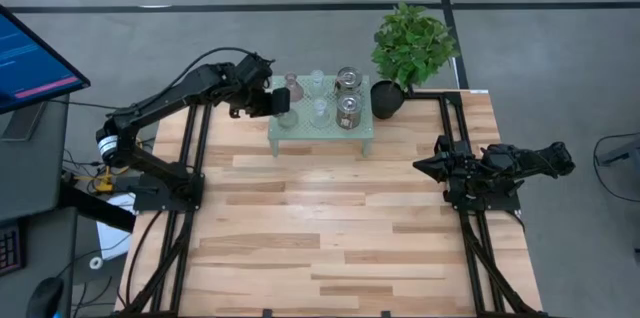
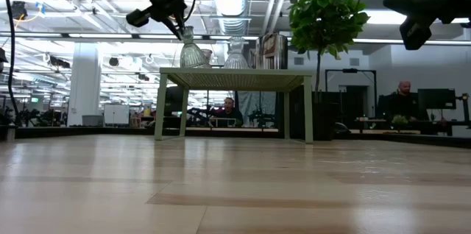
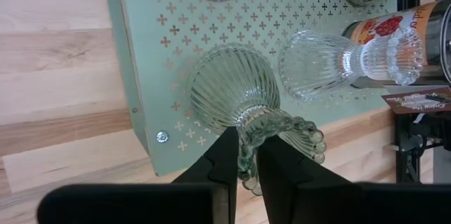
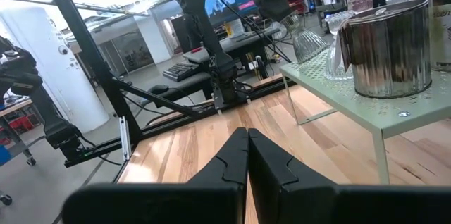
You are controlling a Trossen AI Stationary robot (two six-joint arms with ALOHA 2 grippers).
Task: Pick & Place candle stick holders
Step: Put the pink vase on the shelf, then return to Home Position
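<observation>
The mint-green perforated stand (image 1: 322,130) stands at the table's far middle. On it are a pinkish glass holder (image 1: 293,83), two clear glass holders (image 1: 317,80) (image 1: 319,110) and two silvery jars (image 1: 348,80) (image 1: 348,111). A greenish glass holder (image 3: 229,94) stands at the stand's near left corner. My left gripper (image 3: 250,160) is shut on it and also shows in the high view (image 1: 281,106). My right gripper (image 1: 420,165) is shut and empty above the table's right side. My left gripper pinches the greenish holder's beaded top rim (image 3: 248,136) between its two fingers, one finger (image 3: 224,157) outside the rim and the other over the mouth. The fingers come from above, slanting from the table's left. The holder's fluted base (image 3: 211,101) rests on the stand.
A black plant pot (image 1: 387,98) with a leafy plant (image 1: 412,43) stands just right of the stand. Bare wooden table (image 1: 330,228) lies in front of the stand. A monitor (image 1: 30,63) is off the table's left side. People sit in the room behind (image 2: 229,109).
</observation>
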